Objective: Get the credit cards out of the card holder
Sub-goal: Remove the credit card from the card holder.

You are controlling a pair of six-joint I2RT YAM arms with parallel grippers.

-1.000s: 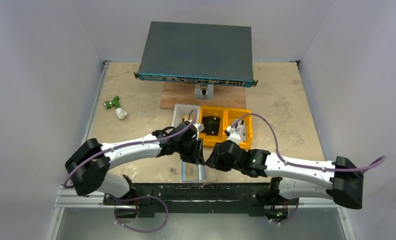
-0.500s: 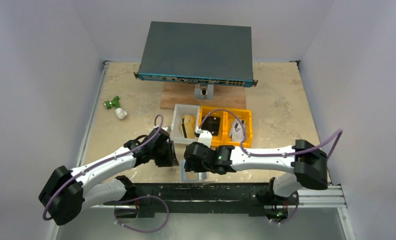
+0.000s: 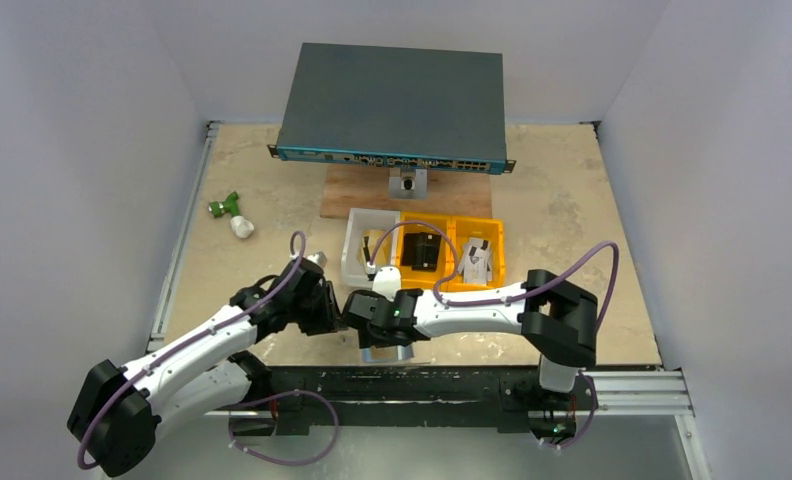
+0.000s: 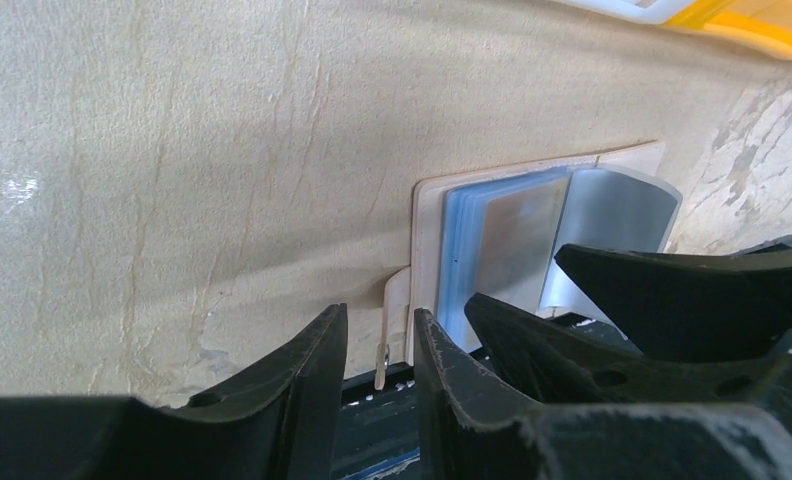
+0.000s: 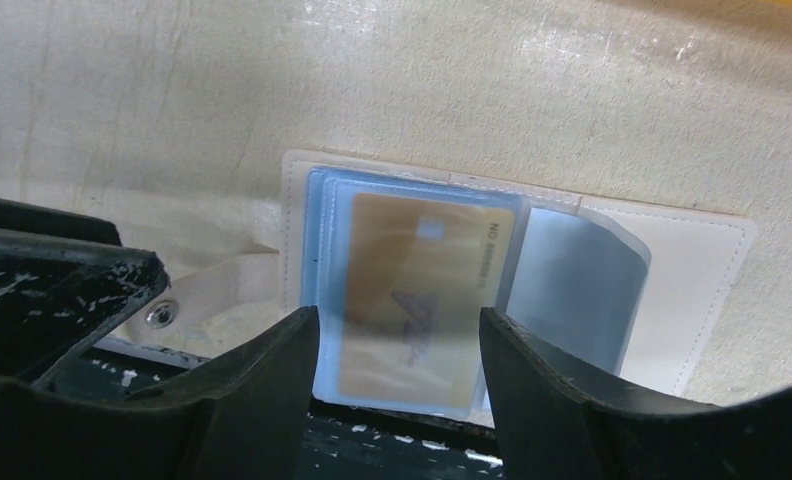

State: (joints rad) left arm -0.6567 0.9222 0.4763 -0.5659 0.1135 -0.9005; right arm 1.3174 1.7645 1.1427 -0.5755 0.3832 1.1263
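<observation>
The card holder [image 5: 692, 260] lies open at the table's near edge, with a cream border and pale blue clear sleeves. A gold credit card [image 5: 422, 280] shows inside the top sleeve. My right gripper [image 5: 397, 335] is open and hangs over that sleeve stack, one finger on each side of it. My left gripper [image 4: 380, 345] is open only a little. The holder's strap tab [image 4: 397, 300] with its snap stands between the left jaws, with a gap on both sides. In the top view the holder [image 3: 384, 352] is mostly hidden under the right gripper [image 3: 370, 318]. The left gripper [image 3: 322, 308] sits just to its left.
A white bin [image 3: 356, 262] and two yellow bins [image 3: 412, 275] holding small items stand just behind the grippers. Farther back are a wooden board [image 3: 352, 195] and a network switch [image 3: 392, 100]. A green and white object [image 3: 230, 215] lies at the left. The black rail [image 3: 452, 380] borders the table's near edge.
My right arm has swung left from the yellow bins to over the card holder, and its jaws have widened. My left arm has drawn back to the left, and its jaws have narrowed slightly.
</observation>
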